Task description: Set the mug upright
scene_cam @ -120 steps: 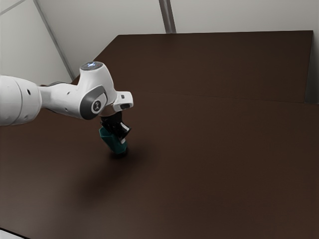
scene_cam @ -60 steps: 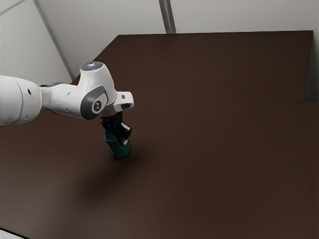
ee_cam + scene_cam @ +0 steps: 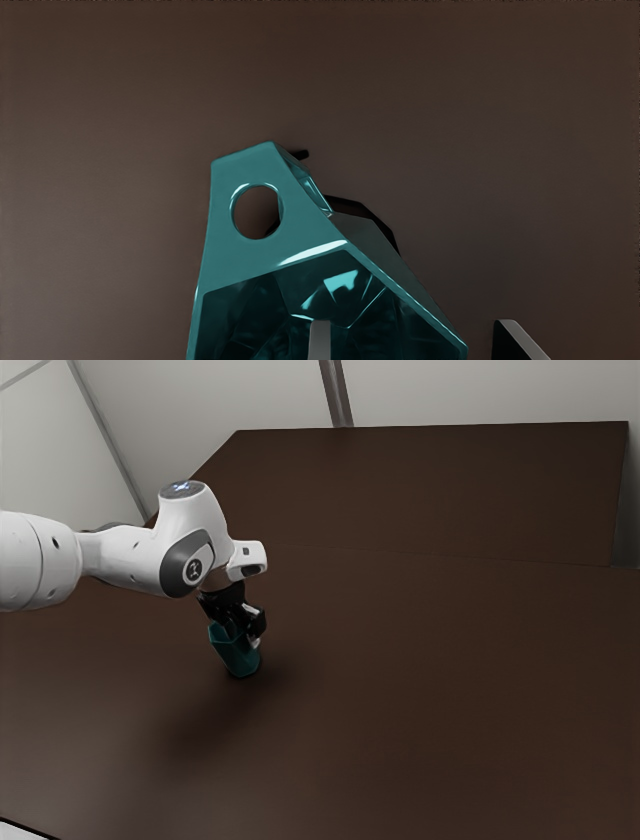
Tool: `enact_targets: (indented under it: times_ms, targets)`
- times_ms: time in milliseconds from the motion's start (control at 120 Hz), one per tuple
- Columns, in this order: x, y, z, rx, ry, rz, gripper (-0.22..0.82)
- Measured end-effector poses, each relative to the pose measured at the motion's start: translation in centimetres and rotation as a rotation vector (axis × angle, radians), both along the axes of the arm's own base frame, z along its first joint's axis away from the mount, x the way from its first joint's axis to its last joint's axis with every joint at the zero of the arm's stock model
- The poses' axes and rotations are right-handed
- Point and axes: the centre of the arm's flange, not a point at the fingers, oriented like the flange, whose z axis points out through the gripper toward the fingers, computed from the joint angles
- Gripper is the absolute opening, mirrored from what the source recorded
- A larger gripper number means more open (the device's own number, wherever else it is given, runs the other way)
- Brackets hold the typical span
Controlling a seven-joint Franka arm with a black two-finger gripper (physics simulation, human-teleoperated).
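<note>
Teal mug seen upright on desk. Pincer spread open at mug's wall: one finger placed inside, other finger outside.

Glossy, faceted teal mug.

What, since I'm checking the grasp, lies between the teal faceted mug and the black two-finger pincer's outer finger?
Bare dark brown tabletop shows in the wrist view between the mug and the outer finger of the pincer.
</note>
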Motion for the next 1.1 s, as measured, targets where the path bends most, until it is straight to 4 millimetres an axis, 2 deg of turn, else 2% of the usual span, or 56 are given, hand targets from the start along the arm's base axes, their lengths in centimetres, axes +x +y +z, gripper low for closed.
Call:
enact_targets:
  times_ms: [208, 633, 758, 942, 1100]
  targets:
    - [0.0, 0.0, 1.2, -0.002, -0.017, -0.002, 0.35]
    - [0.0, -0.6, 6.4, -0.019, -0.057, -0.006, 0.4]
    - [1.2, -1.0, 10.0, -0.023, -0.087, -0.008, 0.42]
    - [4.0, -1.6, 14.6, -0.025, -0.089, 0.001, 0.53]
    - [6.3, -0.4, 16.5, -0.043, -0.038, 0.054, 0.57]
